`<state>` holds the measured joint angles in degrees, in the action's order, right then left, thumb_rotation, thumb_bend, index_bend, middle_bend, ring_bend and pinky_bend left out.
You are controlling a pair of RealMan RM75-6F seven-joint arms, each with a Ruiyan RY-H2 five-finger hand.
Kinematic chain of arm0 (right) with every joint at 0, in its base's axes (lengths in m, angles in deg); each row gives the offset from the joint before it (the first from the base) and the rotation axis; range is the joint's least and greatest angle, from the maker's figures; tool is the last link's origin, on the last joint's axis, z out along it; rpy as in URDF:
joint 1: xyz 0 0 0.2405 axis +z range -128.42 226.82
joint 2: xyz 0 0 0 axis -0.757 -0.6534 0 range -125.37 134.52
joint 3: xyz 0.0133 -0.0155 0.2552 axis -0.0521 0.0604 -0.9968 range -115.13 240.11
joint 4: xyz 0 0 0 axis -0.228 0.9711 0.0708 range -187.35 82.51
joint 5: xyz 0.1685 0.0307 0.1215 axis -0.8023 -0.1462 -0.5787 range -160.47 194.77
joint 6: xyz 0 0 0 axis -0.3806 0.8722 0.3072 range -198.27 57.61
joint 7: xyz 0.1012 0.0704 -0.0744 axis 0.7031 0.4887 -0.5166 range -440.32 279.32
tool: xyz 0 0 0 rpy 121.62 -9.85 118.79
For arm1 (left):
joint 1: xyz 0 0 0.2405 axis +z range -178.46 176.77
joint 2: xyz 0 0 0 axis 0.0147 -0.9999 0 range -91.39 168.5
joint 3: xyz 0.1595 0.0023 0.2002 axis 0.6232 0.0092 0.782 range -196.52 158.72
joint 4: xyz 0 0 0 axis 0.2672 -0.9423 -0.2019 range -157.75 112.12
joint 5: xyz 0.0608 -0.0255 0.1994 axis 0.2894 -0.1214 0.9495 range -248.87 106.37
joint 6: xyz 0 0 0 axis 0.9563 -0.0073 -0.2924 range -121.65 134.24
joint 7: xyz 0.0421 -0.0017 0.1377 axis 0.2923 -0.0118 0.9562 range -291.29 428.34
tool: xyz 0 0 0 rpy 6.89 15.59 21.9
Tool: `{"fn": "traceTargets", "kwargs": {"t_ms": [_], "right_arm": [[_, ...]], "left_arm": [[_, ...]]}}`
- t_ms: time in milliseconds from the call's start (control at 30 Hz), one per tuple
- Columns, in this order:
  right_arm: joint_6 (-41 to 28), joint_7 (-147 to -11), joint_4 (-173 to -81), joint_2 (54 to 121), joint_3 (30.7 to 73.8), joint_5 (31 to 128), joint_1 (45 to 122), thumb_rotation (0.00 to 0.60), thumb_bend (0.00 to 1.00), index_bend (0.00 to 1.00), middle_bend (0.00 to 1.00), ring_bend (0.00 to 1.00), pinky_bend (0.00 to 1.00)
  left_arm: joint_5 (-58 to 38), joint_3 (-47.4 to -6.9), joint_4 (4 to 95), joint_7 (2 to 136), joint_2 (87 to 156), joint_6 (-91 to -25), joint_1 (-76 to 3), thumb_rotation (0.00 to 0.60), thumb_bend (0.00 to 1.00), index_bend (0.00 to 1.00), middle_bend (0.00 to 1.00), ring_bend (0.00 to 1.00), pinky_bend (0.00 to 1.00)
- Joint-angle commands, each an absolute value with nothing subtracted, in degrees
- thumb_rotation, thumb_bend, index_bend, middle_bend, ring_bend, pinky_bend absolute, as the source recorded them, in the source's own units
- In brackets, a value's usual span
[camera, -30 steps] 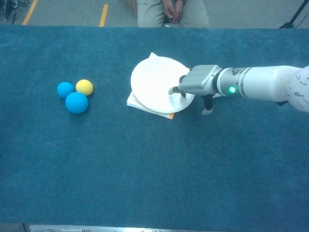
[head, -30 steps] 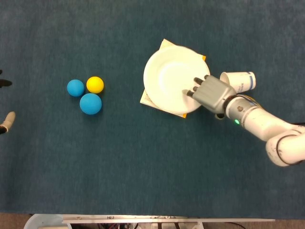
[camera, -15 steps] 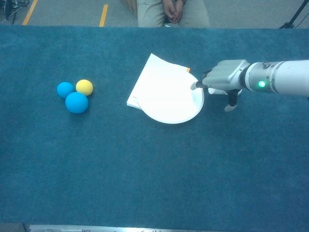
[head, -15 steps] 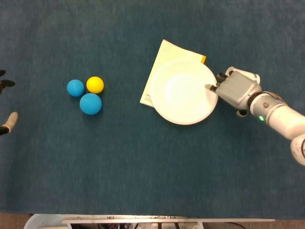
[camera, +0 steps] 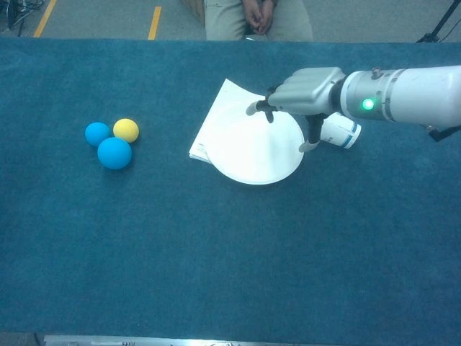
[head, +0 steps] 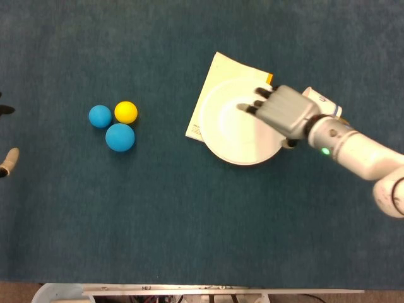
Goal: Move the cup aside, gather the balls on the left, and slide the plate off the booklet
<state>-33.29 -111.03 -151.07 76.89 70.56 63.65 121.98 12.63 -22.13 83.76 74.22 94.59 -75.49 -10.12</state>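
Observation:
A white plate (head: 237, 129) (camera: 252, 153) lies on the blue cloth, overlapping the lower right part of a pale yellow booklet (head: 218, 79) (camera: 218, 121). My right hand (head: 282, 112) (camera: 304, 89) hovers over the plate's right half, fingers spread and pointing left, holding nothing; whether it touches the plate I cannot tell. A white cup (head: 323, 101) (camera: 341, 132) lies on its side just right of the plate, partly hidden by the hand. Far left sit a small blue ball (head: 100, 116) (camera: 97, 133), a yellow ball (head: 125, 112) (camera: 125, 130) and a bigger blue ball (head: 120, 137) (camera: 114, 153), touching. Only fingertips of my left hand (head: 5, 136) show, spread.
Blue cloth (head: 202, 214) covers the whole table. A seated person (camera: 258, 18) is beyond the far edge. A white bin corner (head: 60, 293) shows at the near edge.
The plate slid right and toward me, uncovering much of the booklet. My right hand drew back to the plate's right rim, then returned left over the plate. The balls stayed put.

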Motion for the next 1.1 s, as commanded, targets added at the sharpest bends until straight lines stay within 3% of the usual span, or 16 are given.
{"fn": "traceTargets", "kwargs": {"t_ms": [33, 233, 400, 867, 1100], "right_arm": [[-34.16, -112.22, -150.54, 78.34, 69.06, 61.52, 124.13, 0.6, 0.17, 0.07, 0.27, 0.09, 0.21], [-34.4, -114.65, -148.95, 81.38, 67.57, 57.88, 127.86, 0.6, 0.16, 0.07, 0.22, 0.06, 0.1], [-34.1, -116.32, -147.22, 84.32, 67.06, 54.62, 130.48, 0.6, 0.09, 0.07, 0.19, 0.02, 0.04], [-35.46, -116.77, -138.91, 92.01, 66.73, 47.94, 134.4, 0.599, 0.08, 0.07, 0.18, 0.01, 0.03], [-37.57, -115.88, -134.23, 95.24, 67.18, 44.98, 135.88, 0.557, 0.07, 0.07, 0.18, 0.01, 0.03]], "left_arm": [[12.62, -22.12, 84.0, 74.29, 94.3, -75.79, -9.88, 0.6, 0.28, 0.26, 0.16, 0.07, 0.09], [12.38, -22.08, 84.42, 74.48, 93.89, -76.13, -9.49, 0.6, 0.28, 0.26, 0.16, 0.07, 0.09], [12.23, -22.12, 84.59, 74.53, 93.74, -76.38, -9.25, 0.6, 0.28, 0.26, 0.16, 0.07, 0.09], [11.7, -22.03, 84.85, 74.46, 93.19, -76.98, -8.4, 0.6, 0.28, 0.26, 0.16, 0.07, 0.09], [11.37, -22.15, 84.96, 74.22, 92.92, -77.2, -8.1, 0.6, 0.28, 0.26, 0.16, 0.07, 0.09]]}}
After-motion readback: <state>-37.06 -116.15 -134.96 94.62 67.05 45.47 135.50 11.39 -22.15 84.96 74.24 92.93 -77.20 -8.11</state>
